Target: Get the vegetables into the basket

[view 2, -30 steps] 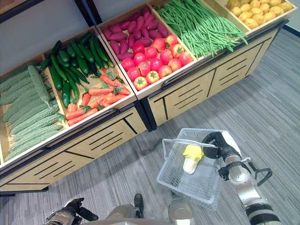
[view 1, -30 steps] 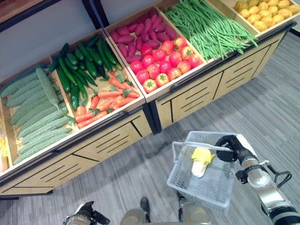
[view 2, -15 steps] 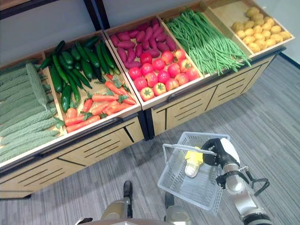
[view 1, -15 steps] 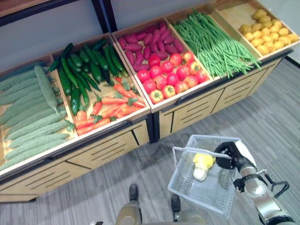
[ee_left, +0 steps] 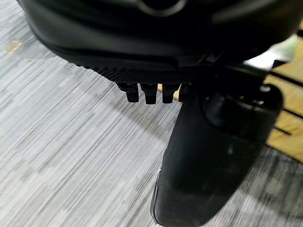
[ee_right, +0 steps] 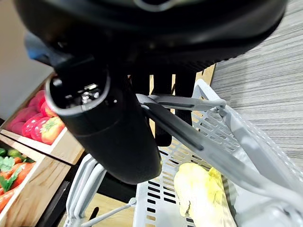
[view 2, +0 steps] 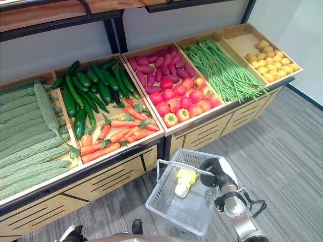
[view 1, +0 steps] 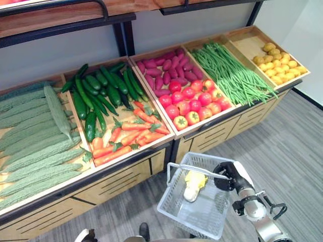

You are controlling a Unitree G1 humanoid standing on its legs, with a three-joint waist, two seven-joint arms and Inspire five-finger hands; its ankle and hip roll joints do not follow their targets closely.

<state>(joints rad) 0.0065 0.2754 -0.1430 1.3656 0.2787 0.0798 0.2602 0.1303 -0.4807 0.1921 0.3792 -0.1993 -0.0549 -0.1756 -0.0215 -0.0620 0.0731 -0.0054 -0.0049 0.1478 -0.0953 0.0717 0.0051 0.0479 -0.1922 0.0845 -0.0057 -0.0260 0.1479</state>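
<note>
Our right hand [view 1: 233, 174] curled round the basket [view 1: 189, 212] handle; the yellow vegetable [view 1: 193, 182] lay inside, at nine o'clock from our fingers [ee_right: 163, 111]. Left hand [ee_left: 208, 156]: fingers spread, empty.

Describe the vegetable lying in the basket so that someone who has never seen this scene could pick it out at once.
In front of the long wooden produce stand, the right hand holds a pale plastic basket by its handle above the grey floor. Inside it lies a single vegetable, pale at one end and yellow and leafy at the other. Nothing else is in the basket.

Shop, wooden produce bins [view 1: 151, 146], tomatoes [view 1: 194, 103]
</note>
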